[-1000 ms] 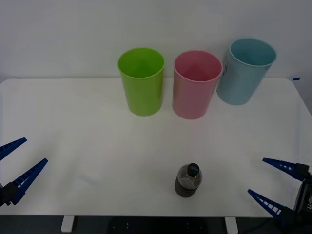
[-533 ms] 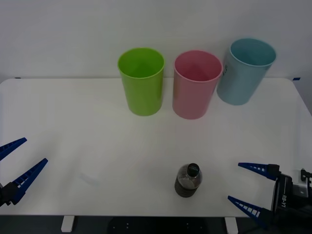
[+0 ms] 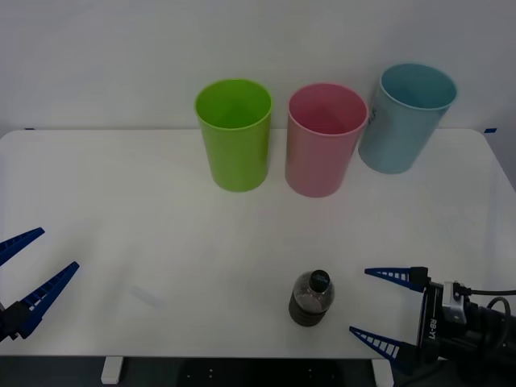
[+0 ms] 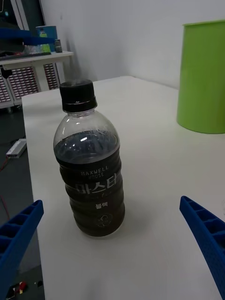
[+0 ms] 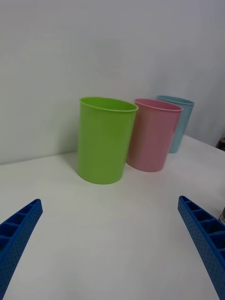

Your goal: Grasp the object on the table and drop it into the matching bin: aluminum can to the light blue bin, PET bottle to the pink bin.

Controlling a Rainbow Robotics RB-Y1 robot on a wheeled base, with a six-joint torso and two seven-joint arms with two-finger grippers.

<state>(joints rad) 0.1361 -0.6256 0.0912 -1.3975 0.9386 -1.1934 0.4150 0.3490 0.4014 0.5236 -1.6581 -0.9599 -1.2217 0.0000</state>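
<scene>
At far left, blue ribbed left gripper (image 3: 22,284) sat parked, spread wide, empty. Small clear plastic bottle of dark liquid (image 3: 311,299) stood upright near white table's (image 3: 121,201) front edge. Right gripper (image 3: 389,307), wide open, empty, just beside it. Judged fairly full, stiff, slick; take ribbed mid-body

The right gripper (image 3: 385,308) has slid leftward, nearer the PET bottle (image 3: 311,298).
</scene>
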